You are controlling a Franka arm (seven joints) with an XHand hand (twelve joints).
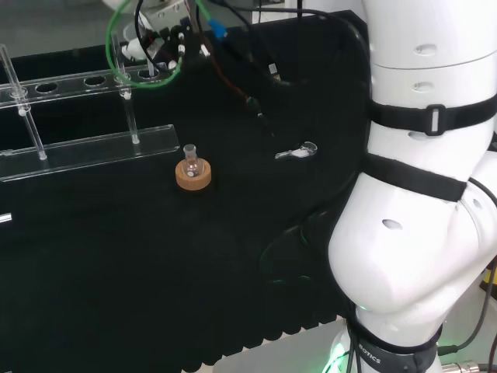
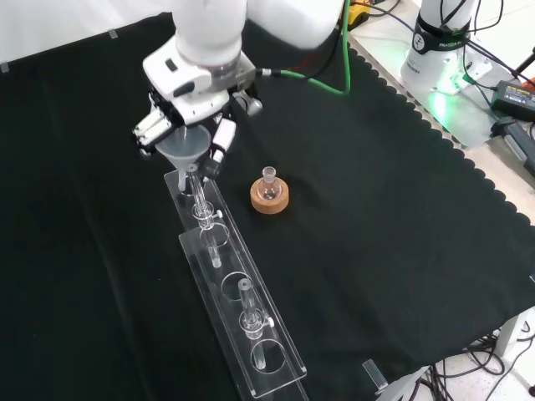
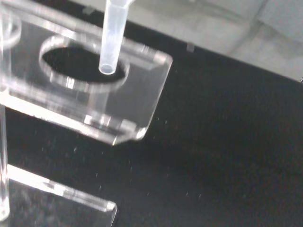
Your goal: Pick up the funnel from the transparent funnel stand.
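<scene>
In the front view the hand (image 2: 194,88) is at the far end of the transparent funnel stand (image 2: 219,251), its fingers curled round the cone of a clear funnel (image 2: 185,149). The funnel's stem points down at the stand's end hole. In the wrist view the stem (image 3: 113,33) hangs with its tip level with the rim of that hole in the stand's top plate (image 3: 147,90). In the head view the hand (image 1: 165,43) is at the top, over the right end of the stand's rail (image 1: 70,81).
A small round flask on a cork ring (image 2: 269,197) (image 1: 193,174) stands just beside the stand. A small clear piece (image 1: 298,152) lies on the cloth nearer the arm. Cables trail from the hand. The stand has several holes, with upright glass tubes set in it.
</scene>
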